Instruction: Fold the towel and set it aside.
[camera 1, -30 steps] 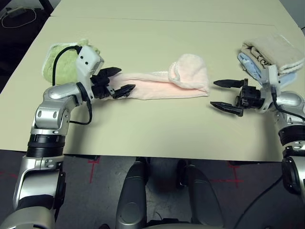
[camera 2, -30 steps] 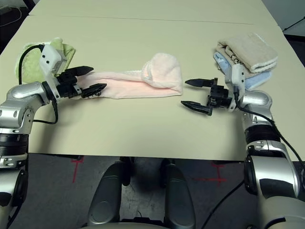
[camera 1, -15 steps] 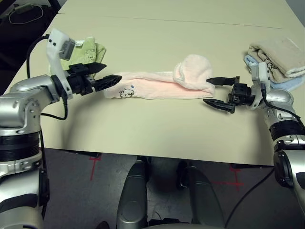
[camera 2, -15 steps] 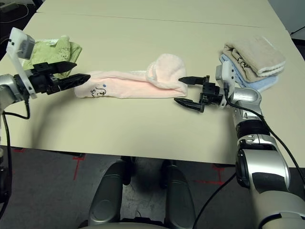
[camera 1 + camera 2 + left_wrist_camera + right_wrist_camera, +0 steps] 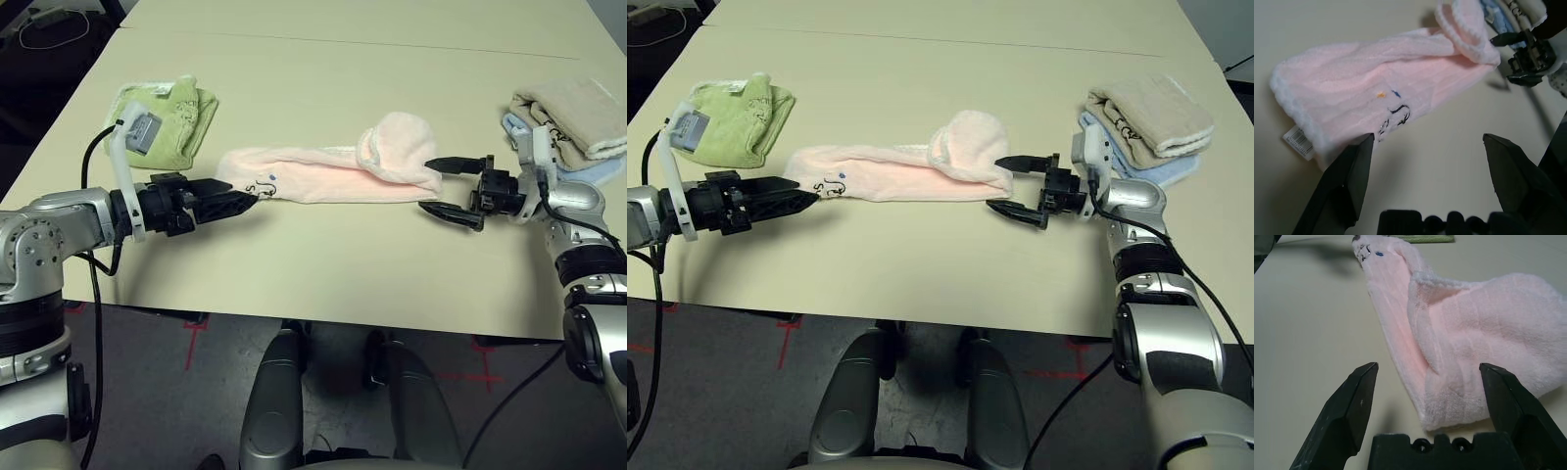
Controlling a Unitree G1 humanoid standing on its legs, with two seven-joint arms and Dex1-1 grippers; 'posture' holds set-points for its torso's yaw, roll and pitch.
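The pale pink towel (image 5: 323, 176) lies as a long strip across the middle of the table (image 5: 323, 274). Its right end is bunched into a rounded fold, and a small dark motif (image 5: 265, 184) marks its left end. My left gripper (image 5: 250, 199) is open and low over the table, with its tips at the front corner of the towel's left end (image 5: 1352, 83). One of its fingers (image 5: 1347, 171) sits beside the white label. My right gripper (image 5: 428, 184) is open at the towel's right end (image 5: 1488, 333), one finger on each side of the corner, holding nothing.
A light green towel (image 5: 162, 122) lies at the back left, behind my left arm. On the right, a beige folded towel (image 5: 573, 113) sits on a blue one (image 5: 1161, 171), just behind my right wrist. Bare tabletop stretches in front of and behind the pink towel.
The head camera shifted early on. My left gripper came off the towel's left end, uncovering the motif, then moved nearer the front edge. My right gripper closed in on the right end.
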